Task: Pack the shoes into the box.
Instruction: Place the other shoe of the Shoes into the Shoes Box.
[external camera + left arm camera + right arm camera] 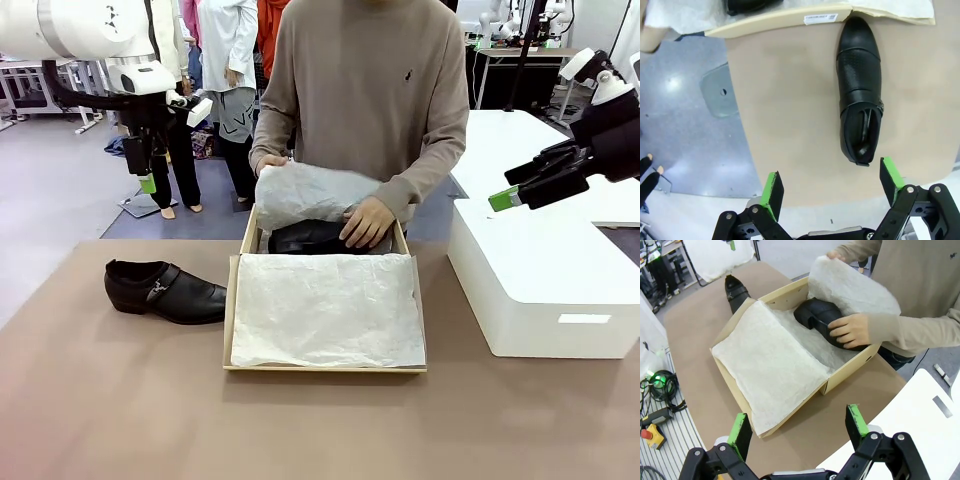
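One glossy black shoe (165, 290) lies on its own on the brown table, left of the tan box (231, 310); from the left wrist it appears as the shoe (860, 90), toe toward the box edge (780, 22). The other shoe (305, 237) sits in the box's far half under the person's hand (367, 222), while their other hand lifts white tissue (310, 195). My left gripper (147, 183) hangs open high over the table's far left corner, its jaws (832, 180) empty. My right gripper (505, 198) is open and empty, raised at the right (797, 422), short of the box (850, 372).
A big white block-shaped box (545, 285) stands on the table's right side, under my right gripper. Tissue paper (325, 310) covers the box's near flap. The person stands at the far edge, close against the box. Bare brown table stretches along the front and left.
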Action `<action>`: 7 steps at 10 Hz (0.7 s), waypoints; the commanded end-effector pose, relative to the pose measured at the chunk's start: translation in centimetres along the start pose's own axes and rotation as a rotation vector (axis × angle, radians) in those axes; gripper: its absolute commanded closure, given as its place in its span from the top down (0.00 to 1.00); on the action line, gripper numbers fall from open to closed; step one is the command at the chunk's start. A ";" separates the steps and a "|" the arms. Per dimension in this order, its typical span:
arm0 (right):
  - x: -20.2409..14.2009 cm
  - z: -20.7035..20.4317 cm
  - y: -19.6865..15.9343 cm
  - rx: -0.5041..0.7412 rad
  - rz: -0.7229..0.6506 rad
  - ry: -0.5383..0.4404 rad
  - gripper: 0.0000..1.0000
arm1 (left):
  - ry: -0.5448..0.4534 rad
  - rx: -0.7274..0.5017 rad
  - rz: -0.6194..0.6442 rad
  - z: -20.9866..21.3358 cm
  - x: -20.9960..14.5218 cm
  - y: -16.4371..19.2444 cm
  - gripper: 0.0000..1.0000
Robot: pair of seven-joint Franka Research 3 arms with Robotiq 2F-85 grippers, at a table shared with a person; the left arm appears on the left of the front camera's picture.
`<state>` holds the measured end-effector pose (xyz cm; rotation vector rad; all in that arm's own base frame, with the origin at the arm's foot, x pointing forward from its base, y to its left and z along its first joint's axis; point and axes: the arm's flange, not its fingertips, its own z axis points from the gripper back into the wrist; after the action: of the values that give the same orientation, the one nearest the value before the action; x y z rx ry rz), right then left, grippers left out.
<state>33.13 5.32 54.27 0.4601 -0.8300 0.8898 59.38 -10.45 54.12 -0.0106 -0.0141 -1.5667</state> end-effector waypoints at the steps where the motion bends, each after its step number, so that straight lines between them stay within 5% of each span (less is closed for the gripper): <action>1: 0.0 -0.2 -0.2 0.012 0.013 -0.015 1.00 | 0.008 0.001 -0.026 -0.8 -0.4 -0.9 1.00; 7: 0.0 -0.2 -0.2 0.012 0.013 -0.015 1.00 | 0.008 0.026 -0.012 -5.6 -3.1 -4.1 1.00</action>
<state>33.13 5.32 54.26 0.4600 -0.8299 0.8899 56.32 -7.82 49.68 0.0079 -0.0028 -1.5583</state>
